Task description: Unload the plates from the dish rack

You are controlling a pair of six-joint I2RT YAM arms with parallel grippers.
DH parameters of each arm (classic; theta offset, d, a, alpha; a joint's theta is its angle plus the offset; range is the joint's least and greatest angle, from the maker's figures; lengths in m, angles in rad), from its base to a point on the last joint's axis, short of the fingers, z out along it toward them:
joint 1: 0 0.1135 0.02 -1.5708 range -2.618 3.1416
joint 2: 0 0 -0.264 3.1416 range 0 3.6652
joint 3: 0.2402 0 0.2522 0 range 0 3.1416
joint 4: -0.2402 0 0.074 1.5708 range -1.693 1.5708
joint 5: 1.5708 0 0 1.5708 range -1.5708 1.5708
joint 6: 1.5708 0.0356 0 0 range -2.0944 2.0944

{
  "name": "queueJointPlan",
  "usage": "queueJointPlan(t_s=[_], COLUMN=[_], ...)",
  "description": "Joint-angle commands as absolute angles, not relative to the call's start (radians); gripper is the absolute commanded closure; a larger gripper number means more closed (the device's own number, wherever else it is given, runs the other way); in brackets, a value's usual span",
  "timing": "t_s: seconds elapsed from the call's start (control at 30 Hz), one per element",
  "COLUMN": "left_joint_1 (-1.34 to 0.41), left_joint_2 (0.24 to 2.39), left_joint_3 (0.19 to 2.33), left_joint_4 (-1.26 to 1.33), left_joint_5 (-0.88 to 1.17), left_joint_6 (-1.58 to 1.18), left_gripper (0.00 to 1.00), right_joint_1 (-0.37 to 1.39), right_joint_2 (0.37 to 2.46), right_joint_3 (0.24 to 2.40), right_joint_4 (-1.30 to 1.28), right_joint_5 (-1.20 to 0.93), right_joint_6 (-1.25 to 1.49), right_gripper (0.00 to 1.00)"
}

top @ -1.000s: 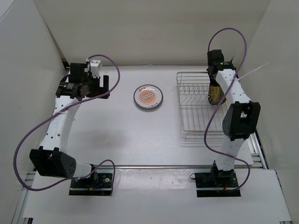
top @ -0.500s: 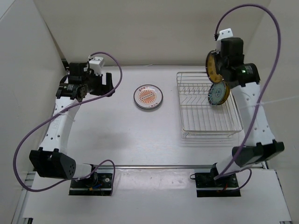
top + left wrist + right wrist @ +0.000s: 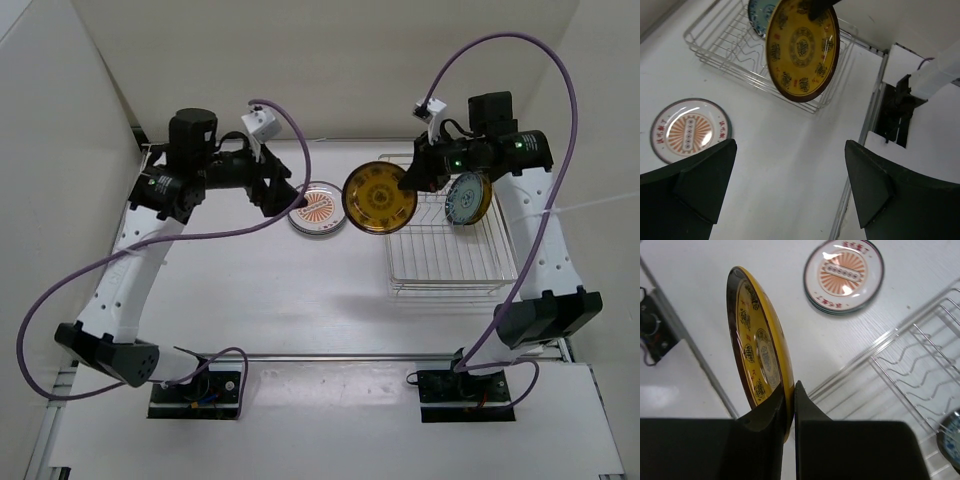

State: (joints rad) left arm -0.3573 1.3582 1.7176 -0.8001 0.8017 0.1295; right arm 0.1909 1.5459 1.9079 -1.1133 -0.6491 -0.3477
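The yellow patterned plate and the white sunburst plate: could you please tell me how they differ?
The yellow round plate with brown pattern is held on edge in the air, its rim pinched by the right pincer; the white round plate with orange sunburst lies flat on the white table, untouched. Colours differ: yellow-brown against white-orange. Both are round and patterned.

Gap between sunburst plate (image 3: 318, 209), dish rack (image 3: 440, 262) blocked by yellow plate (image 3: 380, 197).
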Motion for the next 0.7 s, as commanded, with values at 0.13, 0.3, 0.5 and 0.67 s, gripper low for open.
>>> queueJointPlan(t_s=[0.13, 0.3, 0.5, 0.67], left_joint_1=[-0.476, -0.497, -0.525, -0.534], left_joint_2=[1.518, 1.612, 1.686, 1.719], left_joint_3=[1.762, 1.850, 1.977, 1.977], left_joint_4=[-0.815, -0.833, -0.865, -0.865], left_joint_5=[0.850, 0.850, 0.861, 0.882], left_joint_6=[0.156, 0.147, 0.138, 0.120], left_gripper=[0.03, 0.05, 0.07, 0.34], right_joint_1=[0.189, 0.189, 0.189, 0.189], right_joint_2=[1.595, 1.624, 1.643, 1.652], right_joint_3=[2.034, 2.059, 2.059, 2.079], right_joint_4=[-1.170, -1.200, -1.200, -1.200], right_joint_5=[-0.856, -0.896, -0.873, -0.873], right_joint_6=[-0.406, -0.425, -0.425, -0.425], right_gripper=[0.99, 0.99, 0.99, 0.99])
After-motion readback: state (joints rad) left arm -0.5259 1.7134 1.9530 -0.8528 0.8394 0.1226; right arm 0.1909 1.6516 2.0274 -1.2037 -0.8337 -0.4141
